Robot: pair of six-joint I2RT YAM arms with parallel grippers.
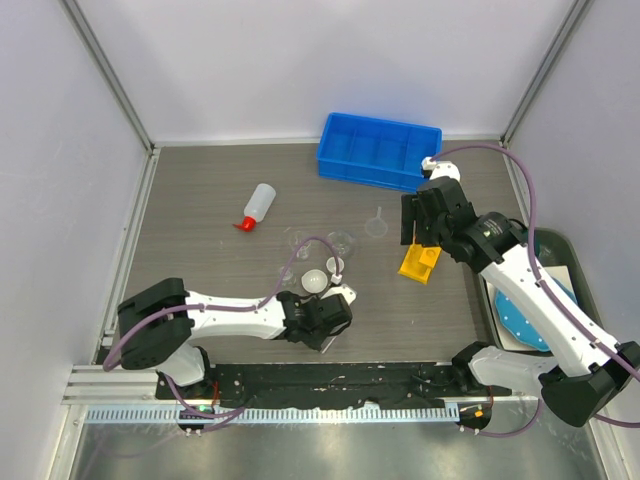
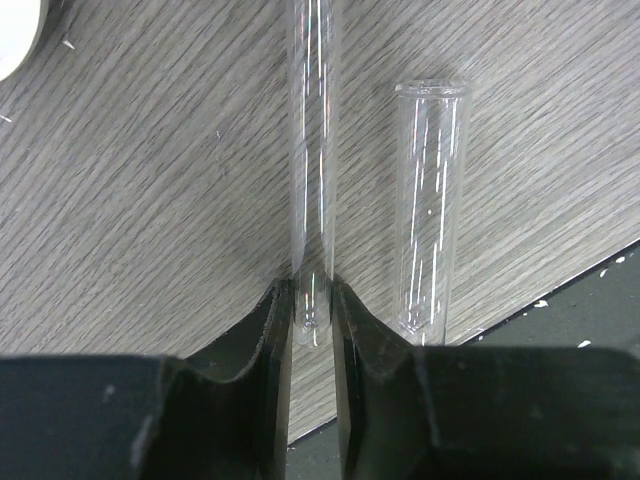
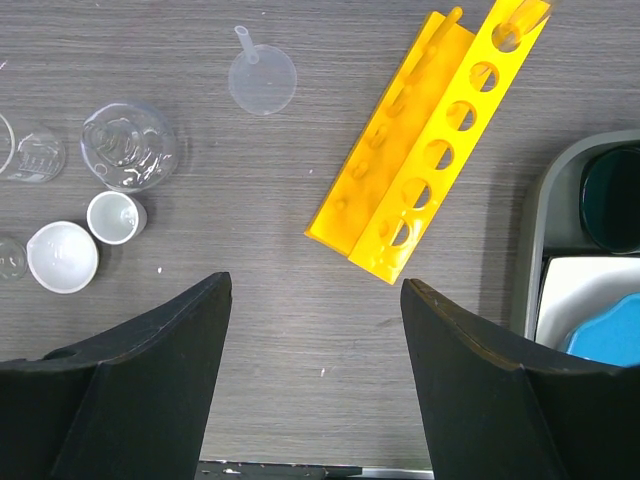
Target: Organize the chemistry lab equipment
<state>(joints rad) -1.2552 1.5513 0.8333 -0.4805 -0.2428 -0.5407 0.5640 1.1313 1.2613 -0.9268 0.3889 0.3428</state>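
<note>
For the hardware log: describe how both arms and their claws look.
The left arm and right arm are white shells with black joints and bases, each trailing a purplish cable. The left claw and right claw have black, wedge-shaped fingers.

Noted on the left arm: white link shells and black joint housings, with the bulkiest black housing at the end farthest from the gripper. The left gripper had matte black fingers with flat inner faces, widening into a blocky black body behind. The right arm was built alike in white and black. The right gripper carried broad black wedge fingers that narrowed to blunt corners. A mauve cable looped behind each gripper.
</note>
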